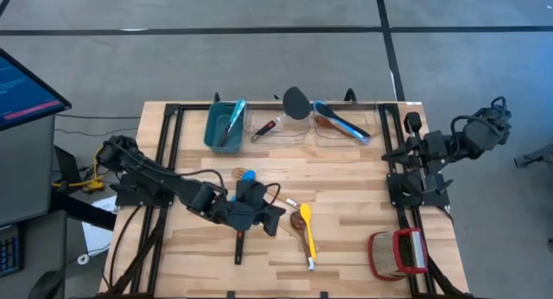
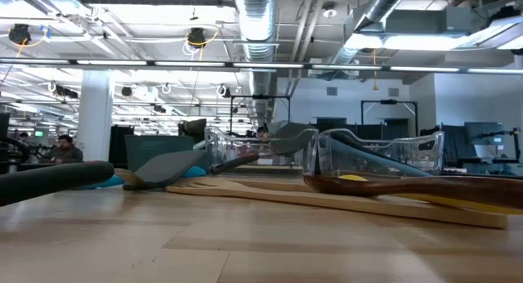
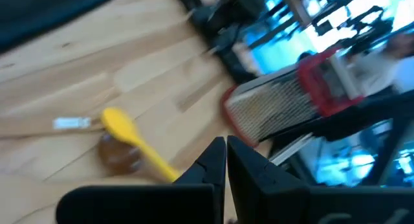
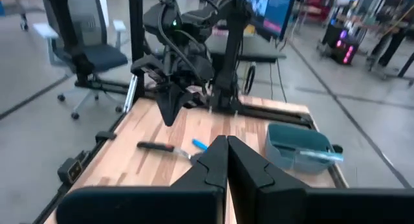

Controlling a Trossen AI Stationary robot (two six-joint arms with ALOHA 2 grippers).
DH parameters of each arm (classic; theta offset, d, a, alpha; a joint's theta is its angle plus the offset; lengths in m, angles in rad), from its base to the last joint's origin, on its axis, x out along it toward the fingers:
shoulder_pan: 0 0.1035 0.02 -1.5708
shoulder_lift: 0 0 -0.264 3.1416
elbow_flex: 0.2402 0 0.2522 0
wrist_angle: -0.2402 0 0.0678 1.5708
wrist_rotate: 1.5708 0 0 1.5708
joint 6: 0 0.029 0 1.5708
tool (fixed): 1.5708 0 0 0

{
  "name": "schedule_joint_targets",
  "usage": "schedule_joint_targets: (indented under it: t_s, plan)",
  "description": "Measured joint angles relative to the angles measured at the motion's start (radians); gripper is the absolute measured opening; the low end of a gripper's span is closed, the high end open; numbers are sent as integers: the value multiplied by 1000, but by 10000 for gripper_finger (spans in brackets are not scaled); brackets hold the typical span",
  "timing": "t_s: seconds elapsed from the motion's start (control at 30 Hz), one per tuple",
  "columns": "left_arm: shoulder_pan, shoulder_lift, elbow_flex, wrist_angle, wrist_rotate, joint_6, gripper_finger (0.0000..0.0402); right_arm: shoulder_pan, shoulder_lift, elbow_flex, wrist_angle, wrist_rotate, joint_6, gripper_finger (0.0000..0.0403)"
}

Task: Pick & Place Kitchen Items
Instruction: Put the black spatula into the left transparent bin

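Observation:
Kitchen items lie about the wooden table. A yellow spoon (image 1: 308,238) (image 3: 124,129) lies across a wooden spoon (image 1: 297,221) near the middle front. A black utensil (image 1: 239,246) lies left of them, and a blue-tipped one (image 1: 247,174) farther back. My left gripper (image 1: 275,219) (image 3: 226,148) hovers shut and empty above the table, between the black utensil and the spoons. My right gripper (image 1: 399,152) (image 4: 226,145) is shut and empty, drawn back above the table's right edge.
A teal bin (image 1: 224,124) (image 4: 299,146) holding a utensil stands at the back left. Two clear containers (image 1: 281,126) (image 1: 346,122) beside it hold a black spatula (image 1: 296,101) and a blue spoon (image 1: 342,119). The red-and-tan basket (image 1: 398,253) (image 3: 284,104) sits at the front right corner.

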Motion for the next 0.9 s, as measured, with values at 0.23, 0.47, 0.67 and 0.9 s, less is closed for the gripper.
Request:
schedule_joint_targets:
  t_s: [0.23, 0.47, 0.67, 0.9]
  plan:
    - [2, 66, 149, 11, -43, 85, 1, -1, -147, -187, 171, 0, -31, 1]
    - [6, 217, 326, 17, -43, 134, 1, -1, -255, -237, 194, -2, 5, 1]
    - [-20, 325, 425, 24, -45, 132, 1, -1, -296, -250, 225, -3, 7, 0]
    - [-15, 343, 436, 23, -61, 132, 1, -1, -295, -251, 225, -3, 29, 0]
